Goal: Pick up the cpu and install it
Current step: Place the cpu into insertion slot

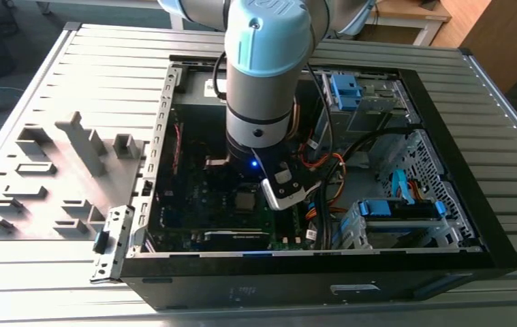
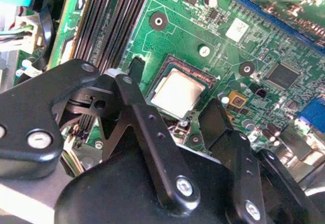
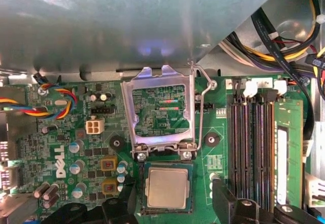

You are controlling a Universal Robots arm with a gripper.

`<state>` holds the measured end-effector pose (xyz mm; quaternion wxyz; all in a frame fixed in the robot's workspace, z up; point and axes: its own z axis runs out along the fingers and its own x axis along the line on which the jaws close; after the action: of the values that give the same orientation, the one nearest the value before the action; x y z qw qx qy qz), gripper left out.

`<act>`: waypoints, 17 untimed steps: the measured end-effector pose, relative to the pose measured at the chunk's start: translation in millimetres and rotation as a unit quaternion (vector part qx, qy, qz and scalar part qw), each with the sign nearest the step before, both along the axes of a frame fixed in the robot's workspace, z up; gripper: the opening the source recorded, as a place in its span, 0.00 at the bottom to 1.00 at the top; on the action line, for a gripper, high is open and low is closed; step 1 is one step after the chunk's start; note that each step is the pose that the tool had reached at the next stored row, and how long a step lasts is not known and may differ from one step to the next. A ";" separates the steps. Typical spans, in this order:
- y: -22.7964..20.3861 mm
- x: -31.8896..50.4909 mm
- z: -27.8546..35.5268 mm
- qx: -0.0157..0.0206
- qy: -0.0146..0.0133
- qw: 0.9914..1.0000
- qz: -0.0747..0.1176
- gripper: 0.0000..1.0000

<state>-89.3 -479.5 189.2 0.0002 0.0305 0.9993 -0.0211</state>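
My gripper (image 2: 175, 89) stands wide, one finger on either side of the cpu (image 3: 166, 187). The cpu lies flat in its socket, silver top up, edges parallel to the memory slots (image 3: 251, 142). The hinged metal frame (image 3: 161, 112) stands flipped open just beside it. White lettering marks the motherboard (image 3: 216, 160).

an open black computer case (image 1: 462, 170) lies on a slatted metal table (image 1: 103, 61), with a grey fixture block (image 1: 81, 139) of upright posts beside it on the exterior view's left and blue drive brackets (image 1: 345, 92) inside it. in the first wrist view, the green motherboard (image 3: 81, 127) carries a hinged metal socket frame (image 3: 128, 117) swung open, its wire lever (image 3: 202, 107) alongside. dark memory slots (image 3: 249, 142) run nearby, with yellow and black cables (image 3: 284, 41) bunched beyond them.
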 end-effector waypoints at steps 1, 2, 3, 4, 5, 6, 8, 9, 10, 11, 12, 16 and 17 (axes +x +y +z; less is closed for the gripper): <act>0.0 0.0 -0.1 0.000 0.000 1.000 0.000 0.69; 0.1 0.0 -0.2 0.000 0.000 1.000 0.000 0.69; 0.1 0.0 -0.3 0.000 0.000 1.000 0.000 0.69; 0.1 0.0 -0.3 0.000 0.000 1.000 0.000 0.69; 0.1 0.0 -0.3 0.000 0.000 1.000 0.000 0.69; 0.1 0.0 -0.3 0.000 0.000 1.000 0.000 0.69; 0.1 0.1 -0.2 0.000 0.000 1.000 0.000 0.68; 0.1 0.0 -0.2 0.000 0.000 1.000 0.000 0.68; 0.1 0.0 -0.2 0.000 0.000 1.000 0.000 0.64; 0.1 0.0 -0.2 0.000 0.000 1.000 0.000 0.64; 0.1 0.0 -0.2 0.000 0.000 1.000 -0.001 0.64; 0.2 -0.4 -0.7 0.000 0.000 1.000 -0.030 0.64; 0.3 -0.5 -0.7 0.000 0.000 1.000 -0.031 0.64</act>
<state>-89.8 -479.2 188.5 -0.0003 0.0617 0.9979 -0.0209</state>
